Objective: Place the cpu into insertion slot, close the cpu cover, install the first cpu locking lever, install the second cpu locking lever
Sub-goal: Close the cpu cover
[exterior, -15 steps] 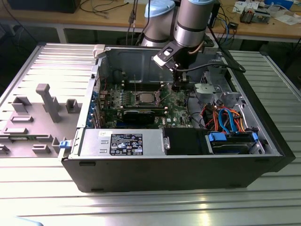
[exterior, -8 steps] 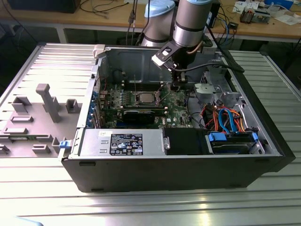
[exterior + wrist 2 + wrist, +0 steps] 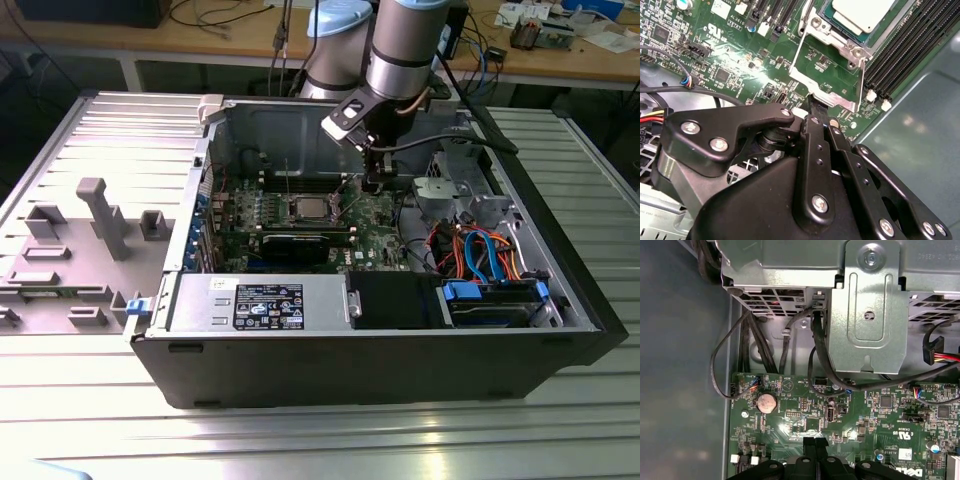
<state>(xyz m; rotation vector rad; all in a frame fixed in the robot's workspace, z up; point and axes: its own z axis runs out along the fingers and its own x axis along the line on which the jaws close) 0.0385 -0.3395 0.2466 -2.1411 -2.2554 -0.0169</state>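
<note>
Inside the open case, low over the green board: gripper jaws pressed together, empty, tip touching the lip of the swung-open cpu cover — cpu seated in the insertion slot just beyond.

The circuit board was coloured green and was speckled with small black chips and fine pale print. The cpu was topped in silver-grey, and the cpu cover was finished in bright silver. The hand was coloured black and dotted with silver screws. The memory slots were coloured black. In the exterior view, blue cables were seen to the right, and the desk was ribbed in pale grey.
</note>
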